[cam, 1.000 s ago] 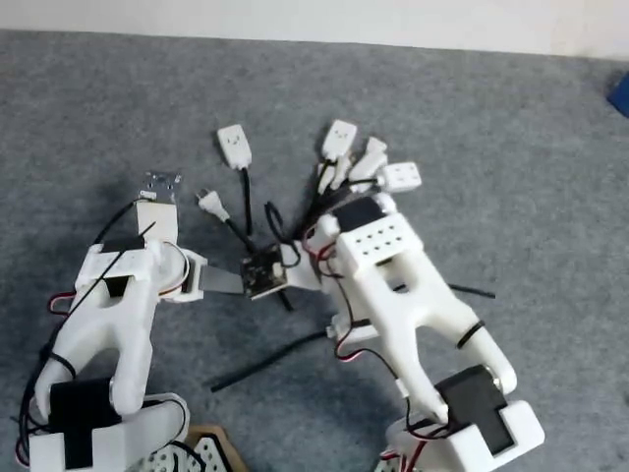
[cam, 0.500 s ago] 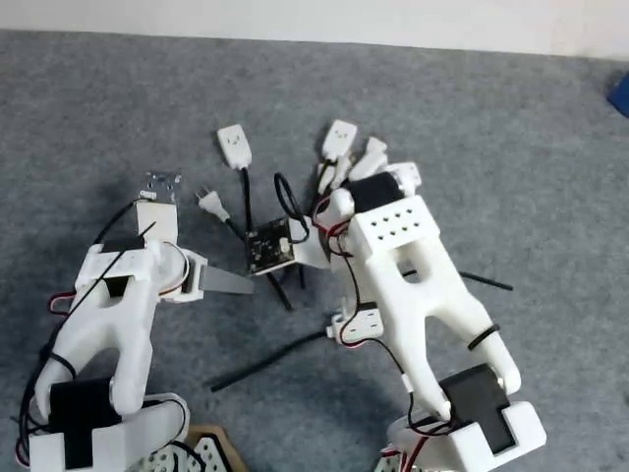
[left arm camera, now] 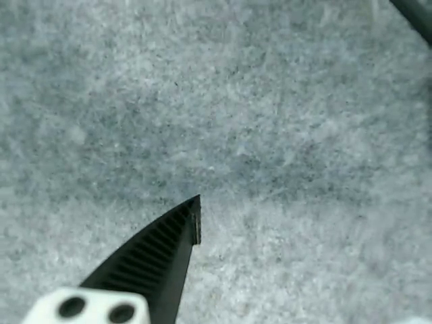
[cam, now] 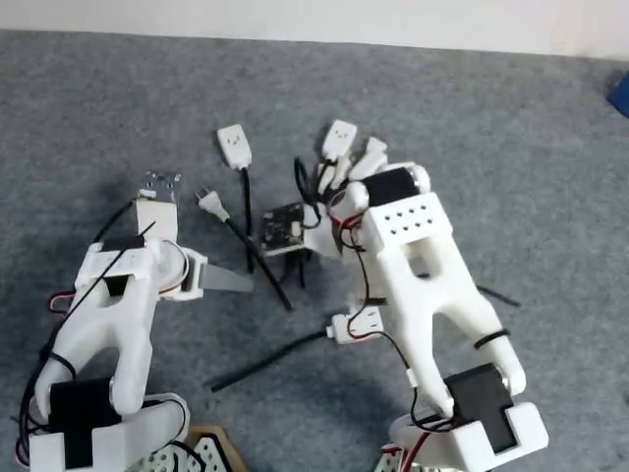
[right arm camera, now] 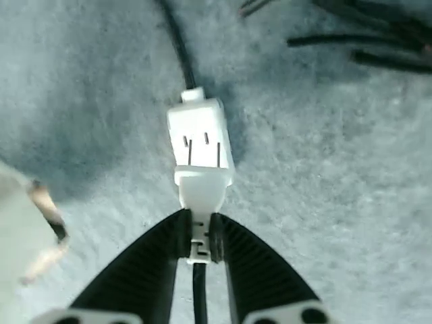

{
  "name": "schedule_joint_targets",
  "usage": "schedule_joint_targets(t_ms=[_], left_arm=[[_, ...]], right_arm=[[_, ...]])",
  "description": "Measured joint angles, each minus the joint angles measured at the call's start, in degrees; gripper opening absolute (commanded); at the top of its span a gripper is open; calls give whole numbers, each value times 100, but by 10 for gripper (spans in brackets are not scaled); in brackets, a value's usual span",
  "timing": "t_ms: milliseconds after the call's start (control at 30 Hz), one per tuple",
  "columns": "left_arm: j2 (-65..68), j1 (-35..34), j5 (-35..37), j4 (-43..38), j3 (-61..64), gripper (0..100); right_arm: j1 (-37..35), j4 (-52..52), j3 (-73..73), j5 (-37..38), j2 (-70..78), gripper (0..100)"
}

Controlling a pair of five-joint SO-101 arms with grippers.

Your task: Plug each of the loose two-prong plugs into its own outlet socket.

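The white plug (right arm camera: 201, 191) is held in the air above a white outlet socket (right arm camera: 198, 131) lying on the grey counter (cam: 511, 128). Its two prongs show as thin dark lines over the socket's near end. We judge this as the lining-up before the insertion step, as the prongs are still bare above the socket. The right jaws are clamped on the plug's narrow neck, just behind its body, with the plug's cord running back between them. We think that grip was chosen to keep the body and prongs clear and in line with the socket, so a straight push carries along the plug's axis. The socket's own cable (right arm camera: 177, 47) leads away on the far side and nothing braces the socket, so a push may slide it rather than seat the plug. From above, the right arm (cam: 423, 275) leans over a cluster of white sockets (cam: 339, 139), with the socket it works on showing beside it. A second plug (cam: 208, 204) lies loose on the counter with its prongs bare, near a lone socket (cam: 234, 145) and apart from it, so that pairing is not yet done. The left arm (cam: 118, 305) hangs low over bare counter near that second plug; the left jaws are wide open.
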Motion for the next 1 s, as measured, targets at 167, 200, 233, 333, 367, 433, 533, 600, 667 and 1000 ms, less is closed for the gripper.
schedule_joint_targets(t_ms=[167, 200, 233, 333, 367, 433, 533, 600, 667, 1000], left_arm=[[0, 0, 0, 387, -571, 570], [0, 0, 0, 545, -712, 570], [0, 0, 0, 703, -870, 570], [0, 0, 0, 1204, -1407, 570], [0, 0, 0, 1389, -1609, 570], [0, 0, 0, 1820, -2013, 570], [0, 9, 70, 2488, -2637, 561], [-26, 9, 229, 2857, -2954, 511], [-299, 9, 281, 3059, -3024, 436], [-3349, 79, 211, 2488, -888, 470]], right_arm=[[-580, -176, 0, -1714, 26, 8], [-589, -237, -9, -2031, 97, 8], [-589, -246, -53, -2338, 193, 8], [-484, -273, -387, -3314, 624, 8], [-422, -264, -536, -3640, 782, 8], [-308, -264, -923, -4229, 1099, 8], [-264, -273, -1662, -5002, 1301, 8], [-264, -299, -2207, -5407, 1345, 8], [-264, -440, -2690, -5714, 1354, 8], [-624, -2453, -1451, -6013, 1125, 8]])
